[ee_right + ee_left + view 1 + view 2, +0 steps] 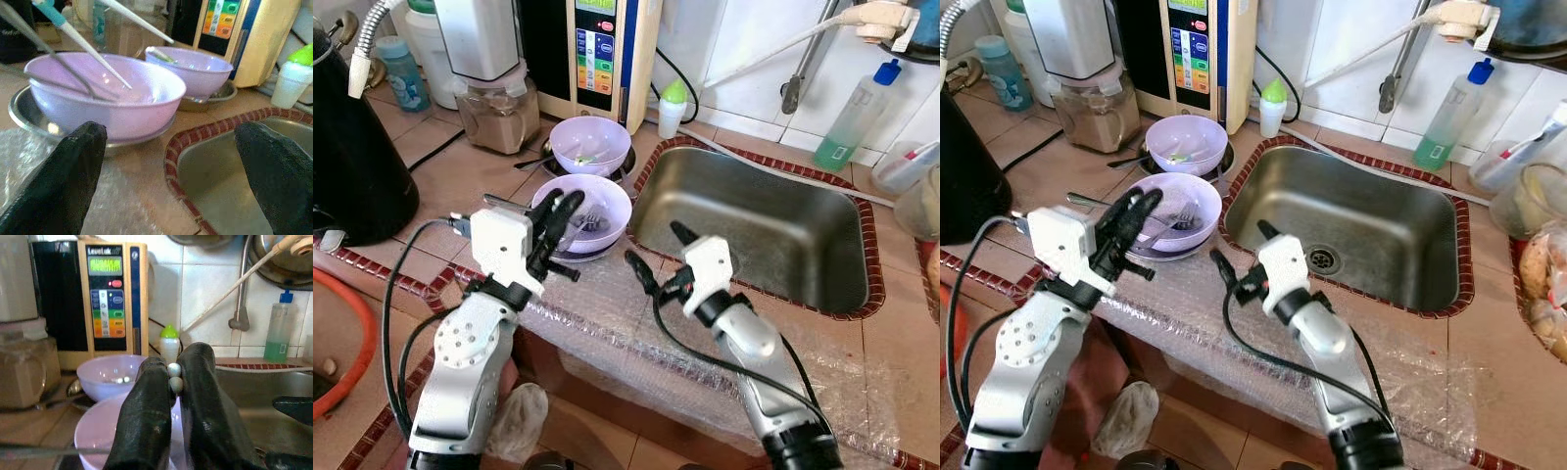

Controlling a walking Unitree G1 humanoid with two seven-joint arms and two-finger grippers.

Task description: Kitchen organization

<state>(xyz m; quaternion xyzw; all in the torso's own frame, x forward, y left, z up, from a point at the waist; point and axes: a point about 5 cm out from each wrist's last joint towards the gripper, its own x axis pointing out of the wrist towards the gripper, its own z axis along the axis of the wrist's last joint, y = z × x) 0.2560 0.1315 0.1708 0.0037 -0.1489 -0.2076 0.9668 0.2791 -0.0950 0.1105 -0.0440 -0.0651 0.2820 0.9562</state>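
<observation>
Lilac near bowl (fork inside) sits just beside the sink, left gripper pinched together over its rim. Wrist views: right gripper gapes empty beside it; a careless push might tip it.

White tiled wall behind terracotta tile counter, steel sink.

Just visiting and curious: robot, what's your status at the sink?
Left gripper shut, over near bowl. Right gripper open, empty, at sink edge. Fork in near bowl; far bowl behind it. Nothing blocking.
</observation>
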